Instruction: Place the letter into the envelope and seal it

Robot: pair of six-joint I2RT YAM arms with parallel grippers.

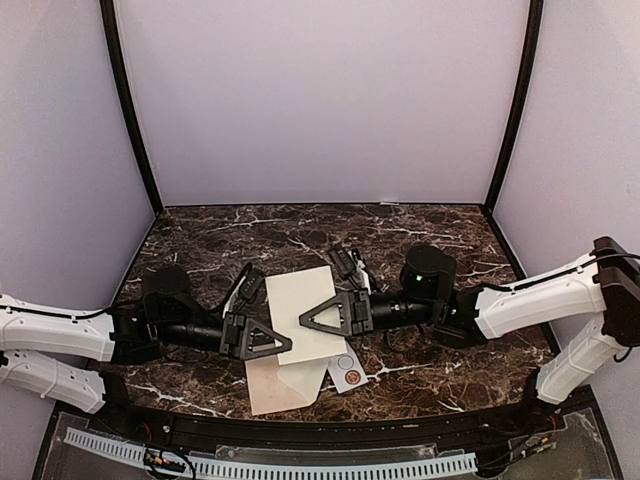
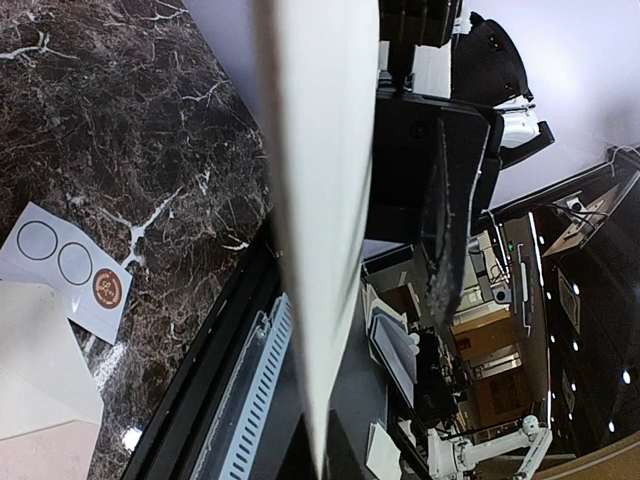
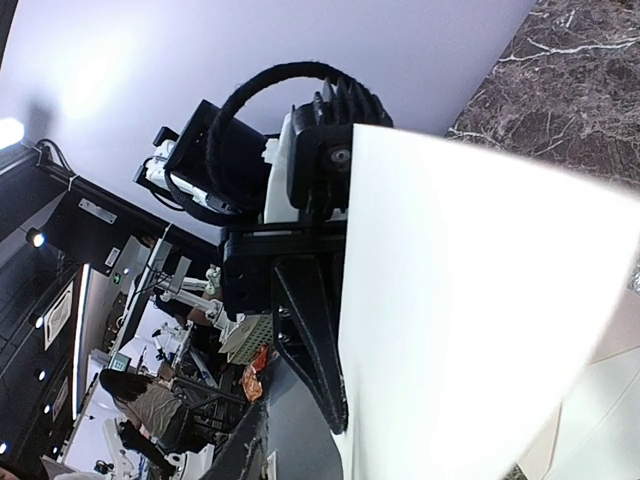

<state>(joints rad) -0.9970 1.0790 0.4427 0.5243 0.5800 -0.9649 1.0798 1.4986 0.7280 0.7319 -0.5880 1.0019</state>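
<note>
L gripper is pinched shut on the letter, which is held up off the marble table betw. both arms (edge-on in the left wrist view). R gripper is at the sheet's right side; can't tell its finger gap. Below lies the envelope, flat, w/ a circle-printed card just beside it.

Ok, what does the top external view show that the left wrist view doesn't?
Only top external: the letter's broad face showing. Only left wrist: the letter edge-on, and room clutter past the table edge. Both: the left pincer and right pincer, the letter, the envelope, the circle-printed card, the marble table.
</note>
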